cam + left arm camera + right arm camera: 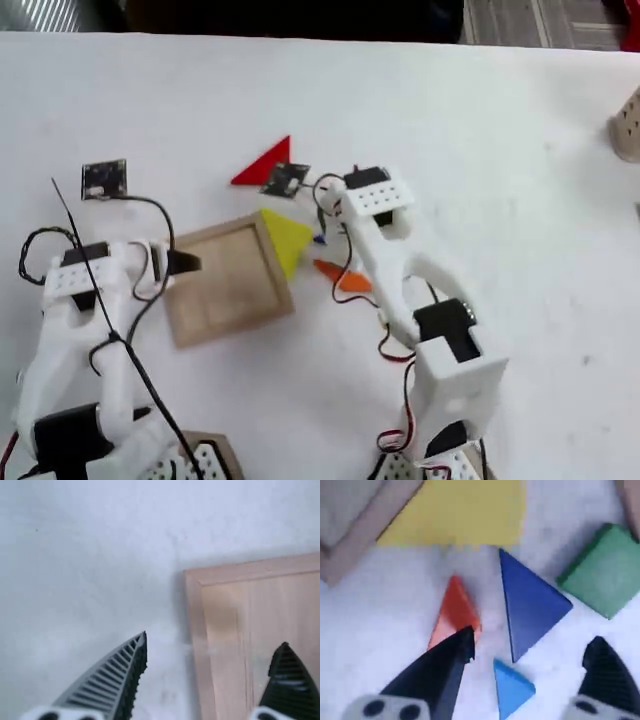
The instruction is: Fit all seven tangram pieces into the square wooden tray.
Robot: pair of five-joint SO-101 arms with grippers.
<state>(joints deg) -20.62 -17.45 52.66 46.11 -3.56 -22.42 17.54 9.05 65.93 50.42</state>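
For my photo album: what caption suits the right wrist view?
Open right gripper above orange triangle, dark blue triangle and light blue triangle; yellow piece and green piece nearby.

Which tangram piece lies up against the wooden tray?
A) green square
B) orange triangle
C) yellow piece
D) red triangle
C: in the high view the yellow piece sits against a corner of the wooden tray, while the red triangle and orange triangle lie apart from it.
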